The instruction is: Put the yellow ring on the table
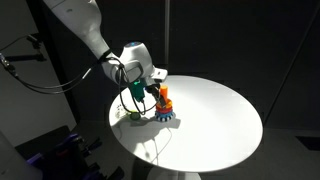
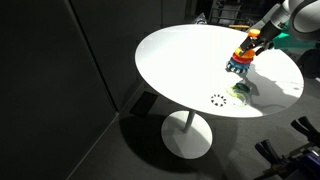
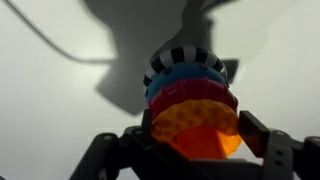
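The table (image 1: 222, 112) is by far the biggest thing here: a round, smooth white top with no lip, so anything that rolls has nothing to stop it at the edge. The arm reaches in from the far left of an exterior view, and its gripper (image 1: 152, 87) hangs over the stacking toy (image 1: 166, 106), which stands left of the table's middle. In the wrist view the fingers (image 3: 262, 142) stand wide apart on either side of the top ring, open around it. I cannot tell whether the pads touch it. The yellow ring (image 3: 195, 125) is not on the table. It sits at the top of the stack, above a red ring and the blue base. It looks like a light, hollow, stiff plastic doughnut with a glossy, rounded rim, so I judge it slippery. The best hold is probably across its widest part, one pad on each outer side, then a straight lift so that it does not drag the light toy along. Set down on edge it could roll, so it should go flat. Most of the bare tabletop lies to the right of the toy and toward the far side. To the near left, just beside the toy, lies a small green ring (image 1: 133, 117), and the edge is close there.
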`<action>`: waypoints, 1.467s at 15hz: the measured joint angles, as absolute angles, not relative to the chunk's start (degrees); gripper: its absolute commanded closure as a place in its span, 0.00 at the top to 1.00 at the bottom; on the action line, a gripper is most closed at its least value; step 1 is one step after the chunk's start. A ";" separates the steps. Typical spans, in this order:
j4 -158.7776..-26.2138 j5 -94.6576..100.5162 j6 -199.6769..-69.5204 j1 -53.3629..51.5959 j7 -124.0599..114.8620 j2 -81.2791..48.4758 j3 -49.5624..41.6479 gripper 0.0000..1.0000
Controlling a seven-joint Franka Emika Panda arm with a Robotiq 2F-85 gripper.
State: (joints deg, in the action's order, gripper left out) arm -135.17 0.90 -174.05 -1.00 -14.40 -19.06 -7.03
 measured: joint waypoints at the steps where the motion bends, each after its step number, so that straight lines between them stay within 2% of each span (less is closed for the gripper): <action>1: -135.16 0.90 -174.15 -1.00 -14.40 -19.06 -7.14 0.54; 3: -135.06 0.90 -174.27 -1.00 -14.40 -18.96 -7.30 0.46; 6: -134.97 0.90 -174.27 -1.11 -14.40 -18.80 -7.50 0.40; 17: -134.98 0.90 -173.85 -3.13 -14.96 -17.02 -9.67 0.40; 22: -134.91 0.90 -168.52 -4.11 -16.99 -12.78 -10.01 0.40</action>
State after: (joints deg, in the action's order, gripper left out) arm -134.91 0.90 -168.52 -4.11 -16.99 -12.78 -10.01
